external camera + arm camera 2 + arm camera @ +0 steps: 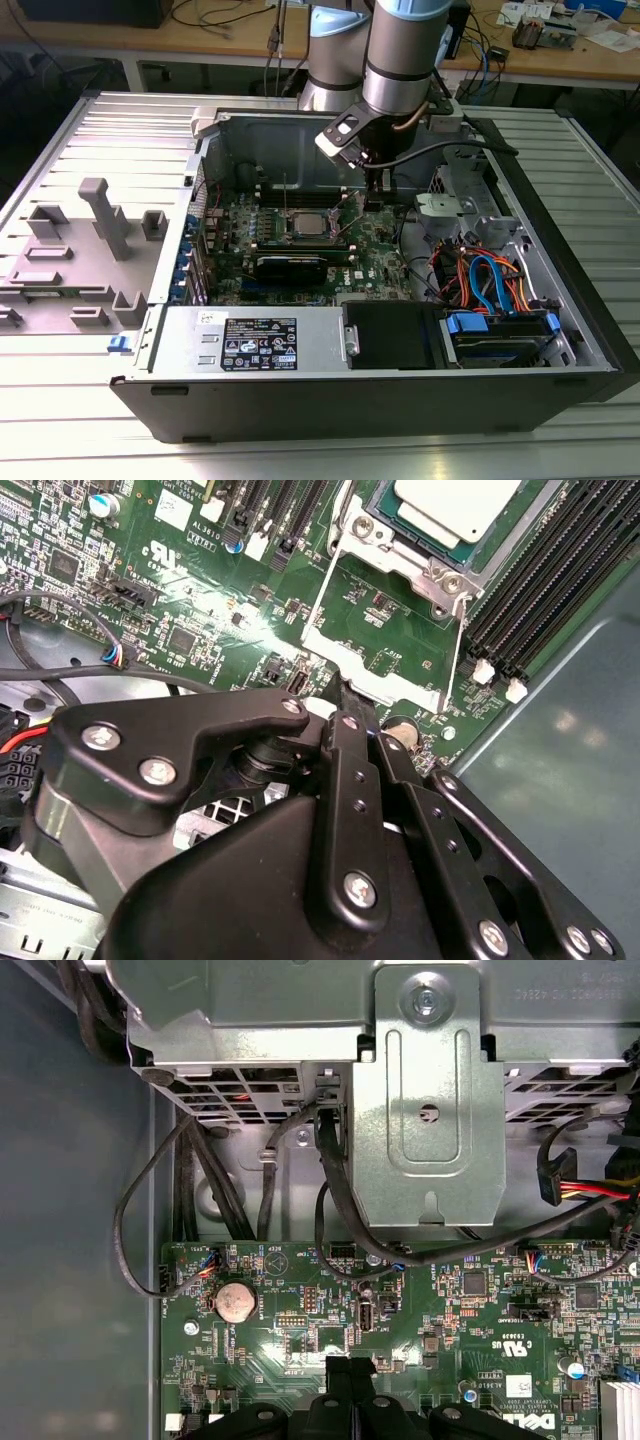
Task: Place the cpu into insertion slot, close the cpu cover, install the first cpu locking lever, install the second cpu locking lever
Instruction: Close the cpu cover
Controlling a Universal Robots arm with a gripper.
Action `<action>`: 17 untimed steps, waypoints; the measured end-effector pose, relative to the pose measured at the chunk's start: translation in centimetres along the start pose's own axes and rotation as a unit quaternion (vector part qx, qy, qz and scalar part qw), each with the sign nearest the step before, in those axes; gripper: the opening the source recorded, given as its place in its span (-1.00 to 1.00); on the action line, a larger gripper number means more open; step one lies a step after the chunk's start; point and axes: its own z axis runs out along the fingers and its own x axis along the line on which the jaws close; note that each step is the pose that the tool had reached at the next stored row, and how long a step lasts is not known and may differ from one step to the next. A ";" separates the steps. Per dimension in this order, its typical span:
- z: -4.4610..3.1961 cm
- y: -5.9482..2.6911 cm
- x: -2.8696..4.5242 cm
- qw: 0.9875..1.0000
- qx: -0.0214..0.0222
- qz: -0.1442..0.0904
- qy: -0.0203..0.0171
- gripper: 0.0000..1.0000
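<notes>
**Fingers closed at the edge of the open cover**

The black fingers (352, 750) are pressed together, with their tips at the outer edge of the cpu cover (360, 670). The cover lies open over the green board (300, 1300). I cannot tell if they pinch it. Just beyond, the cpu (460, 505) sits in the insertion slot (392, 552), inside the computer case (300, 400) on the worktop (60, 440).

A black-and-white printed rating label (258, 343) is affixed to the silver power supply housing (325, 322), with a small white sticker (211, 319) beside it. White silkscreen lettering and component designators cover the green motherboard (300, 1295) in both wrist views. Stamped characters mark the metal drive bracket (560, 990).
</notes>
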 end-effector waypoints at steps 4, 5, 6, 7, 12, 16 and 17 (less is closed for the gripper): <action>0.00 -0.04 0.00 1.000 0.000 0.000 0.000 -0.79; 0.00 -0.06 0.00 1.000 0.000 0.000 0.000 -0.79; 0.00 -0.10 0.00 1.000 0.000 0.000 0.000 -0.79; 0.00 -0.13 0.00 1.000 0.000 0.000 0.000 -0.79; 0.00 -0.34 0.00 1.000 0.000 0.000 0.000 -0.79; -0.01 -0.53 0.00 1.000 0.000 0.000 0.000 -0.79; -0.01 -0.54 -0.01 1.000 0.000 0.000 0.000 -0.79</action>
